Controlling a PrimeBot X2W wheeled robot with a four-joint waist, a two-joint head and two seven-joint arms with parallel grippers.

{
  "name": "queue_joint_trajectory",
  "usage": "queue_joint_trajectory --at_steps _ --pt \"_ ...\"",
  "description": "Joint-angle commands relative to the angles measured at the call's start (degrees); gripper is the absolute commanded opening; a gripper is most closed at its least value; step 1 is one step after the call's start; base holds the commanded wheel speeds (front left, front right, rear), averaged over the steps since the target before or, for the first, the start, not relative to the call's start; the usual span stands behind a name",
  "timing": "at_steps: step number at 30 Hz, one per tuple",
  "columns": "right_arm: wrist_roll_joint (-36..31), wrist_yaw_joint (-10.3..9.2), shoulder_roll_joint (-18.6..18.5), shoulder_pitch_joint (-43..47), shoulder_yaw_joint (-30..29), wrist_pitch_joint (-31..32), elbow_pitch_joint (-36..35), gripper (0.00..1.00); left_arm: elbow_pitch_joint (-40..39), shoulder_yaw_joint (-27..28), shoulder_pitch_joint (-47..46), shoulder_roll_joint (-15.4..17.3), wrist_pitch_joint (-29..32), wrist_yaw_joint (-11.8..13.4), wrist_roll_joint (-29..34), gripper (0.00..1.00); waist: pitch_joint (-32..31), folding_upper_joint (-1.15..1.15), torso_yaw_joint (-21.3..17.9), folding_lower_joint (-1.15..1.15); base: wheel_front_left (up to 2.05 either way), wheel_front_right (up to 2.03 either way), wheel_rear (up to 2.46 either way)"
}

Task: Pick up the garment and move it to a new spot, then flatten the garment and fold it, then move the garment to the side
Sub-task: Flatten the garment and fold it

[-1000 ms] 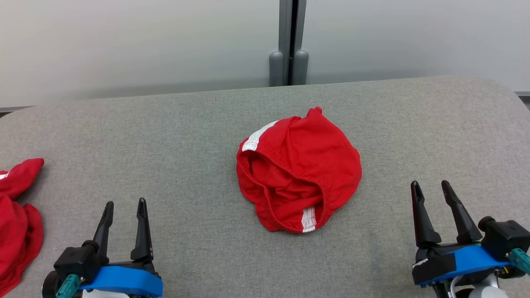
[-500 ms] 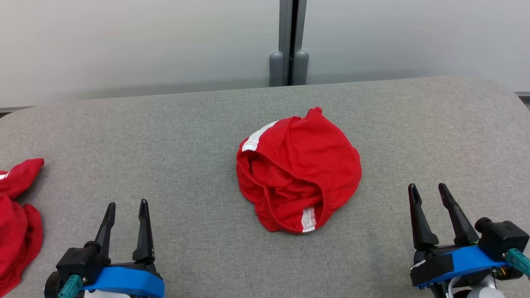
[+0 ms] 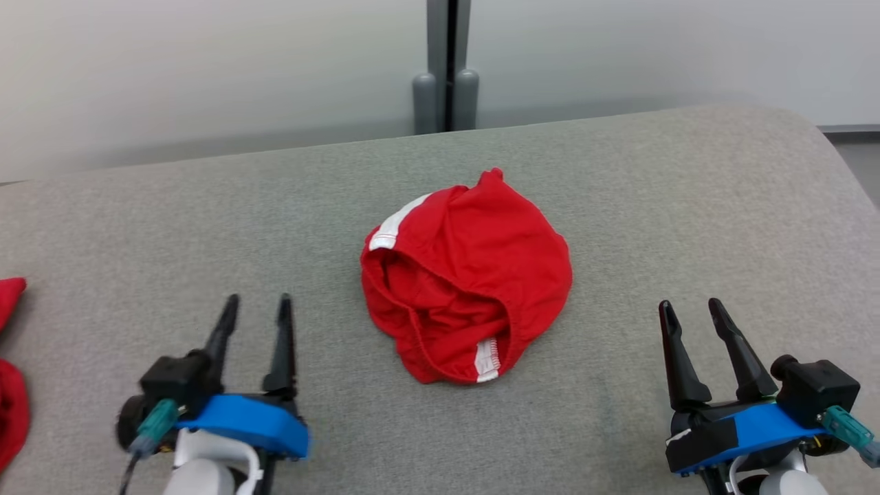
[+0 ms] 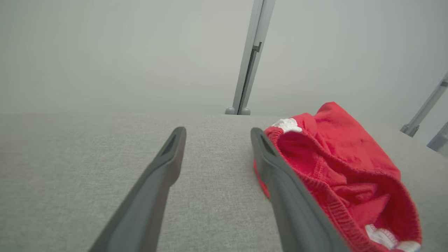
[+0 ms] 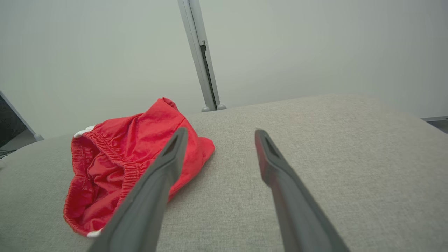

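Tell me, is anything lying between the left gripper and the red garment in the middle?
Nothing visible does. Only bare grey surface lies between the open left gripper and the garment. The other red cloth sits on the gripper's far side, off that path.

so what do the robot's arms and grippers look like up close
Both the left gripper and the right gripper have two long, dark, tapering fingers with a slot near each tip, on a black base over a bright blue bracket. A teal plug sticks out beside each. The forearms are white. The right bracket has black tape on it.
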Motion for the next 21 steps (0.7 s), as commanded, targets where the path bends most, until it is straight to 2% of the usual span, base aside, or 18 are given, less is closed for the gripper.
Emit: queue_joint_trajectory --at_steps 1,8,13,14,18,21 --pt "0.60 0.03 -0.19 -0.59 0.25 -0.37 0.29 1.00 0.15 -1.51 -1.09 -0.58 1.37 -0.47 -0.72 1.00 0.32 0.00 -1.32 0.00 0.00 0.00 0.00" --pt "1.76 0.03 -0.19 -1.03 1.61 -1.28 1.67 1.00 0.64 -10.03 -1.41 -2.20 8.94 -0.69 -2.65 1.00 0.61 0.00 -4.78 0.00 0.00 0.00 0.00" --pt "2.34 0.03 -0.19 -1.27 2.25 -1.84 2.37 1.00 2.27 -13.41 -0.62 -3.04 13.00 2.03 -3.08 1.00 1.02 0.00 -6.16 0.00 0.00 0.00 0.00" --pt "2.52 0.03 -0.19 -1.47 2.47 -1.95 2.54 1.00 2.98 -14.02 -1.01 -3.26 13.63 3.43 -3.23 1.00 1.26 0.00 -6.55 0.00 0.00 0.00 0.00" --pt "2.72 0.03 -0.19 -1.64 2.71 -2.36 2.75 1.00 5.49 -14.52 -2.90 -3.46 14.52 6.47 -2.75 1.00 1.89 0.00 -7.17 0.00 0.00 0.00 0.00" --pt "2.85 0.03 -0.19 -2.02 2.83 -2.58 2.94 1.00 8.57 -15.08 -5.21 -3.47 15.92 7.36 -2.49 1.00 2.32 0.00 -7.54 0.00 0.00 0.00 0.00"
